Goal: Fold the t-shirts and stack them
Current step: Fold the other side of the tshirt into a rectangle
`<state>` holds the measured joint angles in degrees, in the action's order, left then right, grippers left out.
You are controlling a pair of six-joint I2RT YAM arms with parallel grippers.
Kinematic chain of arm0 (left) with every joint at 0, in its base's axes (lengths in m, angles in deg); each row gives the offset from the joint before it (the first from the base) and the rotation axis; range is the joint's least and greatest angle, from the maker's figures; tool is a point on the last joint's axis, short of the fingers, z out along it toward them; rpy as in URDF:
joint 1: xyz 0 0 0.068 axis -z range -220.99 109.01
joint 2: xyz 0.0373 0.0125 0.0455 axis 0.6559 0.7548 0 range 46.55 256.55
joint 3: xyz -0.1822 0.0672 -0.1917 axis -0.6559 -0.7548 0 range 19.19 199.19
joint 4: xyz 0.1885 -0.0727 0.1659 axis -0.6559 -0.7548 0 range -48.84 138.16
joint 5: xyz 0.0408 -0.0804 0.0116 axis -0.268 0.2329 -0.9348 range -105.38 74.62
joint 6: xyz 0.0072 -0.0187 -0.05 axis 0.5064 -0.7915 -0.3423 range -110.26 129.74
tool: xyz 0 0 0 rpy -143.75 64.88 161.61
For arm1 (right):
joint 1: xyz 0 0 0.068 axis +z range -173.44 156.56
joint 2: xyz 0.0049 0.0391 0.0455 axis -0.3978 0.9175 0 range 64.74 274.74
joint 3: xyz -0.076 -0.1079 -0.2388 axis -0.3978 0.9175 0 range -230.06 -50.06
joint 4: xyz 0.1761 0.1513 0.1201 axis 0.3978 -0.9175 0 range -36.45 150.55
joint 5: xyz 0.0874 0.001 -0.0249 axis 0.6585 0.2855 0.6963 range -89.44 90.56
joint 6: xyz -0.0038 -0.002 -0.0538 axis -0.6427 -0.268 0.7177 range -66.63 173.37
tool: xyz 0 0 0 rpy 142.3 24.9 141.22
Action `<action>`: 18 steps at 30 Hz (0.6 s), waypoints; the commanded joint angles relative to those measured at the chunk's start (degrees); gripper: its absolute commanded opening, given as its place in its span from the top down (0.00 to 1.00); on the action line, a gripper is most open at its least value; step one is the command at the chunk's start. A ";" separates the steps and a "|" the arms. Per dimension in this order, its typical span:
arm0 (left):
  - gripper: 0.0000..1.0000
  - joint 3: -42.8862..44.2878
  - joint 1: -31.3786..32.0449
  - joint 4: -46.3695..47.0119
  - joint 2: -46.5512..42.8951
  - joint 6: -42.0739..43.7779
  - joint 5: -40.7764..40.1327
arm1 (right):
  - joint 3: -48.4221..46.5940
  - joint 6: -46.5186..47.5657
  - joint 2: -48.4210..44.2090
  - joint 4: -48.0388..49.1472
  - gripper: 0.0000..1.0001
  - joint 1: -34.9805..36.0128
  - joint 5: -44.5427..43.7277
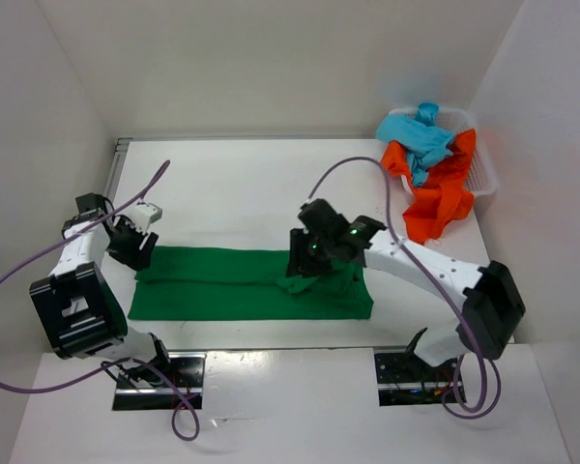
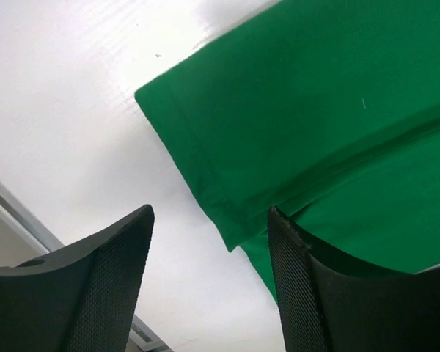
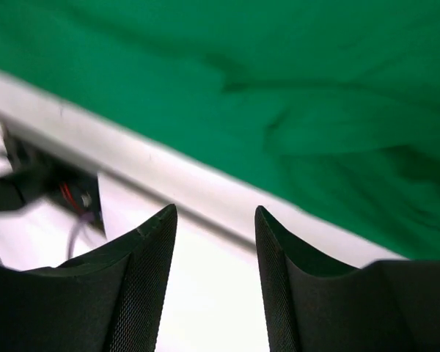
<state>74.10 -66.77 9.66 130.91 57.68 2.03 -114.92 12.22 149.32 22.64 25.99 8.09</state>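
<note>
Dark green cloth t-shirt [image 1: 222,290], folded long, flat on your white table [image 1: 232,184].
Your left gripper [image 2: 210,220] at its left end, right gripper [image 3: 215,213] over its right half: both parted, holding nothing.

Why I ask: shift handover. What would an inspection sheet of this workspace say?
Surface: white table, one shirt on its near half.
Job's things: green shirt spread out, folded lengthwise, bunched right of centre; blue shirt and orange shirt heaped in the basket, orange spilling onto the table.
Clutter: white basket, far right corner.
End effectors: left end effector open at the green shirt's left edge, empty; right end effector open over the bunched part, empty.
Cables: purple cables arc from both arms.
Surroundings: white walls on three sides.
</note>
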 commanded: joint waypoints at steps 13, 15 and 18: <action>0.26 -2.79 3.02 2.64 3.62 -1.27 0.61 | 15.03 -10.97 -5.12 -3.41 0.34 -10.49 -12.01; 0.26 -3.49 3.02 3.26 3.62 -1.27 0.61 | 15.03 -10.97 -3.81 -1.04 0.34 -11.19 -12.01; 0.26 -4.72 3.02 4.58 4.24 -1.27 -0.01 | 15.03 -9.83 -1.88 1.17 0.34 -11.72 -12.01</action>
<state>70.65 -63.56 12.85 134.87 56.07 1.52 -99.95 2.98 145.76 19.23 14.87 -2.32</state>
